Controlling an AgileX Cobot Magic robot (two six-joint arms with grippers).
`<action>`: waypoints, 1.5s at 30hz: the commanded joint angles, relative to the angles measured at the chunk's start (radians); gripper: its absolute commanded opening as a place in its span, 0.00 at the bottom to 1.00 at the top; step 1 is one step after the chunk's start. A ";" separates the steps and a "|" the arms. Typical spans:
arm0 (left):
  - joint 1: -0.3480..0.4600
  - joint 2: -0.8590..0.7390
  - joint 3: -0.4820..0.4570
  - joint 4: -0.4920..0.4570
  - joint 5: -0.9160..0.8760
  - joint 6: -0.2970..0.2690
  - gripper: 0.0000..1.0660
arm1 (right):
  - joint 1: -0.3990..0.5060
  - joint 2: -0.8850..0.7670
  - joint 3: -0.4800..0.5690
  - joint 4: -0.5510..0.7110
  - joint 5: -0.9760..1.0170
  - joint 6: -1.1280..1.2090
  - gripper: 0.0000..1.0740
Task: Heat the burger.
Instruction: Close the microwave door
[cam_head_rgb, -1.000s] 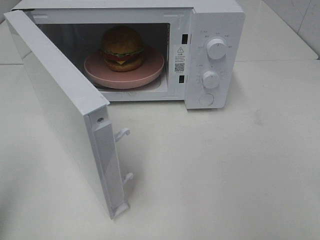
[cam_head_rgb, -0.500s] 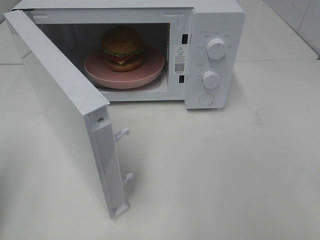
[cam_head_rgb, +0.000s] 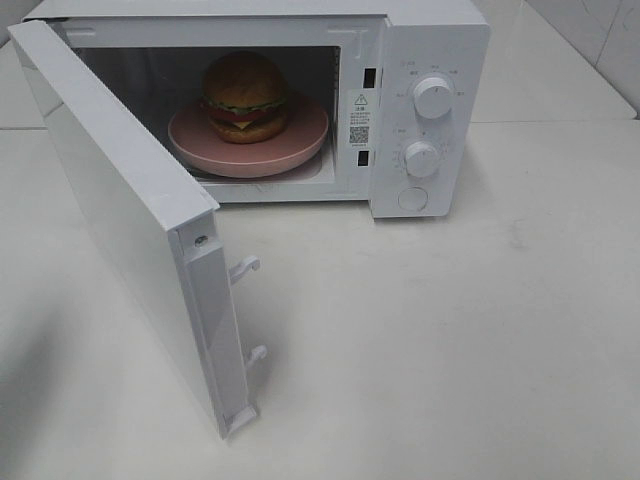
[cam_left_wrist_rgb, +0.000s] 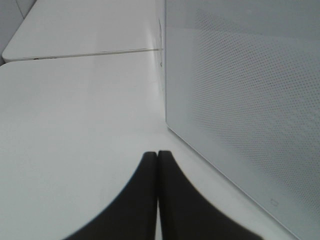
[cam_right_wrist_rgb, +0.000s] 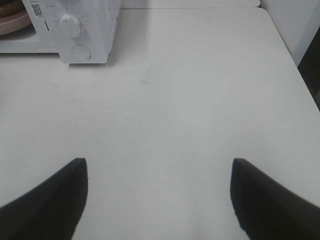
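White microwave (cam_head_rgb: 430, 40) sits w/ door (cam_head_rgb: 120, 210) swung wide to the left. Burger (cam_head_rgb: 245, 95) is already inside, on a pink plate (cam_head_rgb: 300, 140) in the cavity. Loading looks done, so the step in hand is prob. shutting the door, then setting the heat/time. Left gripper (cam_left_wrist_rgb: 158, 155) is clenched w/ nothing in it, tips low over the table (cam_head_rgb: 480, 340), just beside the door's outer face w/ the dotted window, well placed for a push. Next move calls for closed tips against that face, following the door's arc round until the latch hooks (cam_head_rgb: 245, 266) go into the slots (cam_head_rgb: 369, 77) on the front frame. A push nearer the free edge should take less force than one by the hinge. Right gripper (cam_right_wrist_rgb: 159, 162) is spread wide, empty, over bare table in front of the control panel, well apart from it. Panel has an upper knob (cam_head_rgb: 432, 97), lower knob (cam_head_rgb: 421, 158) and a round button (cam_head_rgb: 412, 198); labels too small to read. I see nothing on the table in the door's swing. Plate rim sits near the cavity front, so it may need checking.
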 joint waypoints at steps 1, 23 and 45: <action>-0.059 0.060 0.001 0.022 -0.103 -0.062 0.00 | -0.004 -0.025 0.003 -0.002 -0.009 -0.010 0.70; -0.151 0.486 -0.107 0.685 -0.455 -0.678 0.00 | -0.004 -0.025 0.003 -0.002 -0.009 -0.010 0.70; -0.286 0.726 -0.366 0.661 -0.452 -0.688 0.00 | -0.004 -0.025 0.003 -0.002 -0.009 -0.010 0.70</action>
